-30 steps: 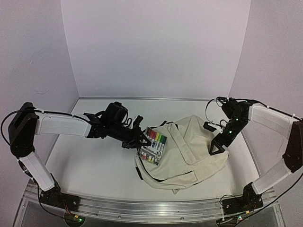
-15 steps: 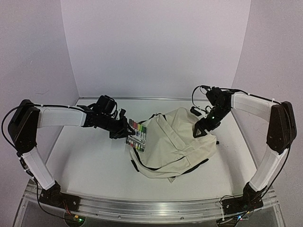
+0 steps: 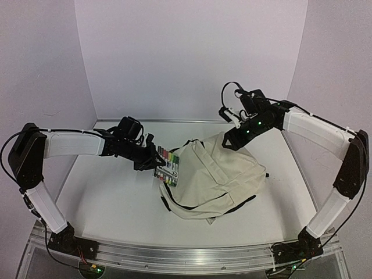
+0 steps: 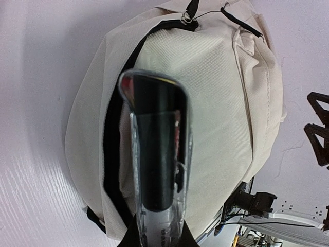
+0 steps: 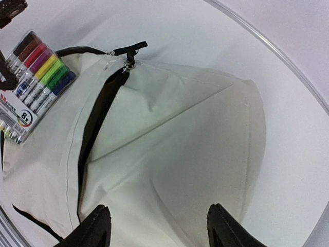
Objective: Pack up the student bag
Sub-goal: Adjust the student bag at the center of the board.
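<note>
A white table (image 3: 104,192) enclosed by pale lilac walls carries little besides the bag; a metal rail (image 3: 174,256) runs along its near edge, where the arm bases are bolted. A clear pack of coloured markers (image 3: 168,165) hangs at the bag's left edge, pinched by its outer end in the left gripper (image 3: 152,160), whose jaws are closed tight on it. In the left wrist view the pack (image 4: 157,170) stands straight ahead, end-on, and covers part of the bag's dark zipper opening (image 4: 110,149). The student bag (image 3: 215,177) lies right of centre on the table, a soft cream heap with black straps trailing from its near side. In the right wrist view its zipper opening (image 5: 97,118) is a narrow dark slit running down from the zipper pull (image 5: 132,54), with the markers (image 5: 33,82) just beside the slit on the left. The right gripper (image 3: 231,139) hovers at the far right top of the bag, its jaws well apart and nothing between them but cream fabric (image 5: 195,139) below. Whether its fingertips (image 5: 97,226) touch the cloth cannot be told. The zipper slit lies to the left of that gripper, between it and the marker pack.
</note>
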You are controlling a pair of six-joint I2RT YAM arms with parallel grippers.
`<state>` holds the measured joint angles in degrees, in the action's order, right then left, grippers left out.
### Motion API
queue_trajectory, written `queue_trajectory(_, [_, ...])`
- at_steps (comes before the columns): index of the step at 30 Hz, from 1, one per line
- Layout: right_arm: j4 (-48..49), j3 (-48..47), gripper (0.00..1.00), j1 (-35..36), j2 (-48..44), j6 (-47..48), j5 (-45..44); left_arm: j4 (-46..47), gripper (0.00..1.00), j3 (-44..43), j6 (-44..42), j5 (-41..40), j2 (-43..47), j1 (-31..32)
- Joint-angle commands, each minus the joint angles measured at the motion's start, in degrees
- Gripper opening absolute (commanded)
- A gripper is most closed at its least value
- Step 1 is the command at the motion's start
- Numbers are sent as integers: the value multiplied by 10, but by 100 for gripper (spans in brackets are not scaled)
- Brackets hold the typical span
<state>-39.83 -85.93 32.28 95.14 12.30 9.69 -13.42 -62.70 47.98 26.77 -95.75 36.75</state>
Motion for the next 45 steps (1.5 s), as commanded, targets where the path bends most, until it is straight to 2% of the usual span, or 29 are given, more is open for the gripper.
queue_trajectory(1, [14,-2,55,19,38,-10,-28,-31,0,-27,-1,-21,30,1])
queue_trajectory(4, [15,5,52,35,33,-12,-16,-34,0,-23,0,-24,32,2])
queue_trajectory(16, [13,14,52,95,42,-29,1,-24,0,-13,7,-30,38,2])
queue_trajectory(22, [9,8,58,115,46,-45,8,-23,0,-10,8,-30,43,2])
queue_trajectory(27, [6,0,59,113,32,-41,-35,-23,0,-1,10,-32,51,2])
queue_trajectory(34, [5,-6,53,79,21,-25,-78,-21,0,1,10,-30,53,2])
queue_trajectory(45, [6,2,49,59,49,-25,-75,-20,0,2,9,-29,54,2])
